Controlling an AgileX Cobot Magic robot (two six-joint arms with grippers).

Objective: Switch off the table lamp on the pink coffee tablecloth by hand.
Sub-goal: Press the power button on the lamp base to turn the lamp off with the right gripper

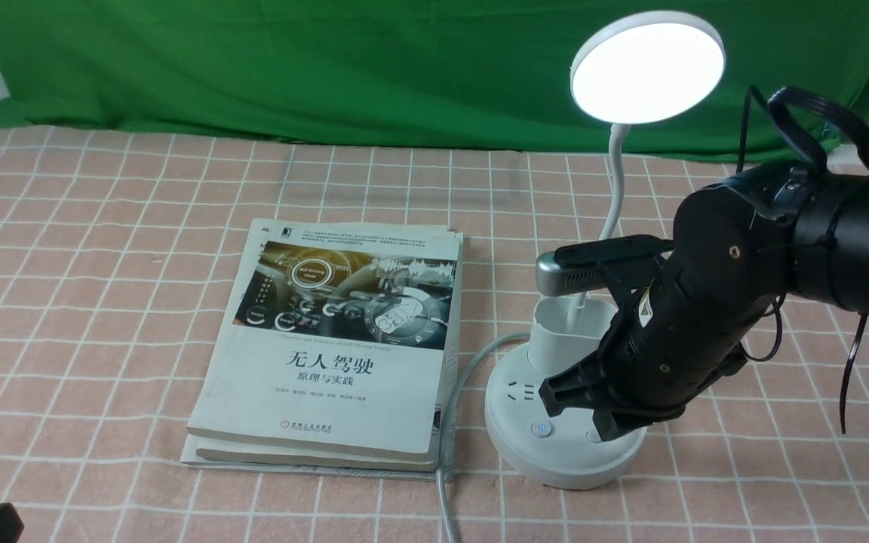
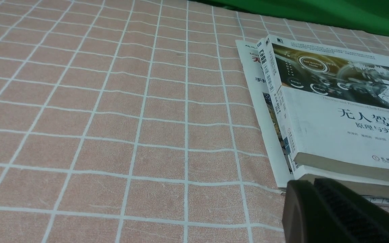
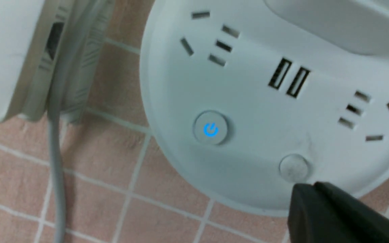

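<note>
The table lamp stands on the pink coffee tablecloth (image 1: 102, 302) with its round head (image 1: 647, 66) lit bright white. A blue power symbol glows on one button (image 3: 210, 129) of its round base (image 1: 514, 422). A second, plain button (image 3: 293, 167) sits beside it. My right gripper (image 3: 311, 189), the hand, is shut with nothing in it. Its tips hover over the base's front edge, just short of the plain button, and in the front view that button still shows beside the right gripper (image 1: 602, 431). My left gripper (image 2: 311, 185) is shut and empty, well above the cloth near the books' corner.
Two stacked books (image 1: 336, 339) lie left of the lamp base. The lamp's grey cable (image 1: 446, 483) runs between books and base toward the front edge. A white pen cup (image 1: 566, 332) rises from the base behind my right arm. A green backdrop (image 1: 329, 68) hangs at the back.
</note>
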